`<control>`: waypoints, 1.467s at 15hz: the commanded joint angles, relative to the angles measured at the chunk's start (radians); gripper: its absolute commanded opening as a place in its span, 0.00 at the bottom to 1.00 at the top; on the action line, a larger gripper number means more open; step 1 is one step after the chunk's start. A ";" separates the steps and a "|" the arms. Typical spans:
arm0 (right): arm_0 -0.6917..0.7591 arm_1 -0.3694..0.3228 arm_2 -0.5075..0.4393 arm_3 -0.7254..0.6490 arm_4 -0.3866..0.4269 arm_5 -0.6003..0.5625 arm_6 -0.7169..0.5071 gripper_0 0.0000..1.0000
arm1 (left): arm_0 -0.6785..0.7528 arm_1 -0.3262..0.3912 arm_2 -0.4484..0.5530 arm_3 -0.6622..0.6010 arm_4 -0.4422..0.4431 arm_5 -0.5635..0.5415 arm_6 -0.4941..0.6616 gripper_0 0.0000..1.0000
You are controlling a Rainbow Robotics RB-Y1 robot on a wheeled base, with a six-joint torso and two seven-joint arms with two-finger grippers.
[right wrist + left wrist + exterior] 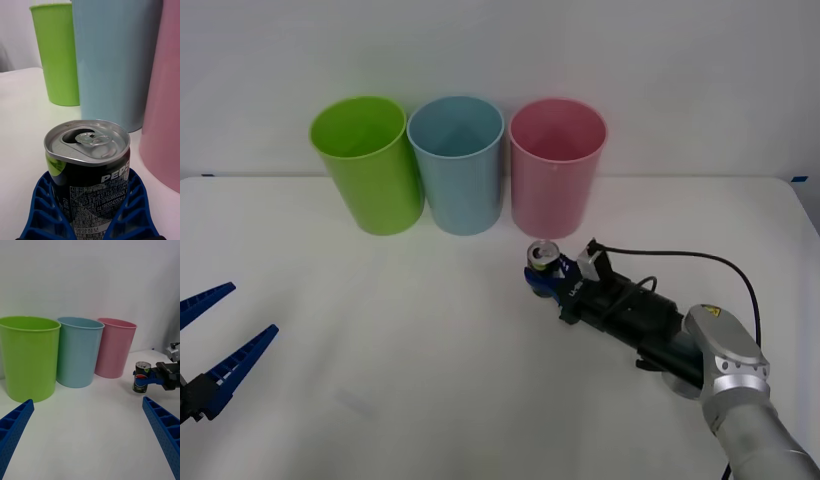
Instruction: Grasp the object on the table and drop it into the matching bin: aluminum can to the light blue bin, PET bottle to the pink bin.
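Observation:
The aluminum can (542, 257) is small and dark with a silver top, and it stands upright on the white table (410, 360) just in front of the pink bin (556, 175). My right gripper (541, 277) is shut on it, a blue finger pressed on each side of the can (90, 176). Whether the can rests on the table or hangs just above it I cannot tell. The light blue bin (458, 170) stands to the left of the pink one, behind the can. My left gripper (215, 335) is open near the front left edge, far from the can (141, 377).
A lime green bin (370, 170) stands at the left end of the row of three, close beside the blue one. The right arm and its black cable (680, 255) lie across the right of the table. A white wall rises behind the bins.

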 commanded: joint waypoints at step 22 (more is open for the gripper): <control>0.305 -0.099 0.185 -0.915 -0.013 0.152 -0.612 0.00 | 0.000 0.000 0.000 0.000 0.000 0.000 0.000 1.00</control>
